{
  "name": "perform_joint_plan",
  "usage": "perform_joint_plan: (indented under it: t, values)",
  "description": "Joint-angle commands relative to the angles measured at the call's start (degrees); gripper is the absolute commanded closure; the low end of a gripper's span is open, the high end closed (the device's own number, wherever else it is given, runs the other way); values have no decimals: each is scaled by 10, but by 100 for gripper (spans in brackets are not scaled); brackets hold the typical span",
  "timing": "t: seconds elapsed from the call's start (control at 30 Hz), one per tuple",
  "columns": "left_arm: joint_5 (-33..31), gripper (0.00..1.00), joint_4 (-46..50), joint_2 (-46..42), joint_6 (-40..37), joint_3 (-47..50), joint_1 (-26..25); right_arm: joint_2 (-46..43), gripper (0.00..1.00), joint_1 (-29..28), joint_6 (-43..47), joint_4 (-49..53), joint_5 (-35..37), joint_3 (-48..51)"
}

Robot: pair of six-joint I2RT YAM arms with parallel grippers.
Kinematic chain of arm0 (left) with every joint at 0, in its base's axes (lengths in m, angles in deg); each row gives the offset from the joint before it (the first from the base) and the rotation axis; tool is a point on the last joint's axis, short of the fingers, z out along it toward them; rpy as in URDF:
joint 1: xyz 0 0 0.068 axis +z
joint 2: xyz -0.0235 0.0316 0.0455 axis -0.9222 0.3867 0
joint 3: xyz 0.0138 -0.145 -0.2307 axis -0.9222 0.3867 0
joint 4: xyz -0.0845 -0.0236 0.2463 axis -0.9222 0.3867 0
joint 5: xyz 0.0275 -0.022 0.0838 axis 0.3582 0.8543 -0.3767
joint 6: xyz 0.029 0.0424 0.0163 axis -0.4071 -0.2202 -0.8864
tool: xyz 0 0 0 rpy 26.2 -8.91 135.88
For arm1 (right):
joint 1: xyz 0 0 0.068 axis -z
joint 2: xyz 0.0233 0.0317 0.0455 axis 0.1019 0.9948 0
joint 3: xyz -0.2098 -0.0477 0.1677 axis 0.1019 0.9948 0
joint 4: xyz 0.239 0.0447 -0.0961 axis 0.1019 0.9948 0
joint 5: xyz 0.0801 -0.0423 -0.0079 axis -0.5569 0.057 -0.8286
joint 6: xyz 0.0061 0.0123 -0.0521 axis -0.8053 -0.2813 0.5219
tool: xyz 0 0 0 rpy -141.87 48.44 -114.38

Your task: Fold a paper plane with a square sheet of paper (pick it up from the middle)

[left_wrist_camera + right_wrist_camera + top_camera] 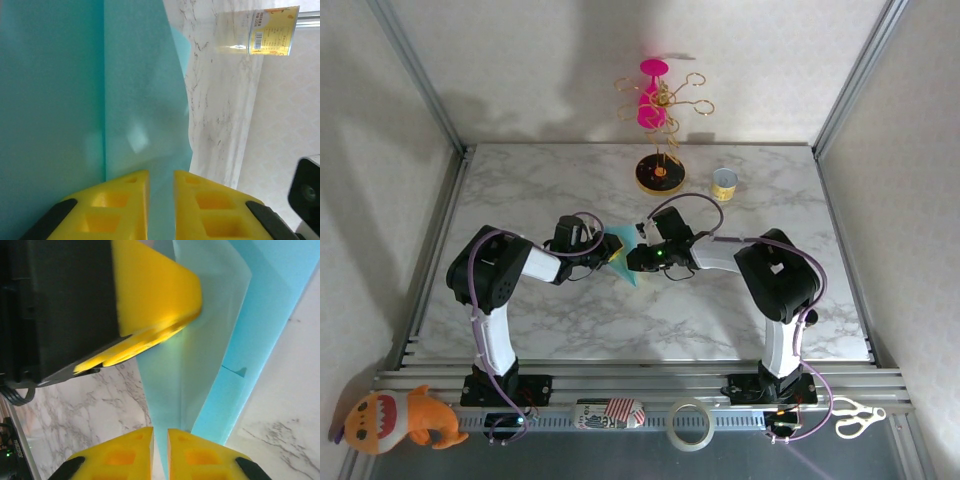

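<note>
Top view, centre of frame: folded teal paper [628, 272] spans both grippers. Left gripper [161, 176] part open over it, frame bottom. Right gripper [160, 432] apparently pinching it, gap narrow.

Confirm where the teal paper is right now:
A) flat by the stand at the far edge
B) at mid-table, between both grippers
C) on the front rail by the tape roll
B: the teal paper sits at mid-table where the left gripper and right gripper meet, and it runs between each one's fingers in the wrist views.
</note>
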Motion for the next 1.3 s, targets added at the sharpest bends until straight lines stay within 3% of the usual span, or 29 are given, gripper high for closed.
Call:
perform_joint_plan:
  t: [0.0, 1.03, 1.27]
  values:
    - [-21, 79, 62, 21, -16, 5, -7, 12, 84, -4, 10, 19, 0, -14]
    - [-16, 71, 64, 4, -15, 3, -7, 30, 84, -4, 6, 33, 12, -7]
    - [-57, 71, 70, -51, -3, 36, -7, 43, 83, 1, 62, 66, 11, -21]
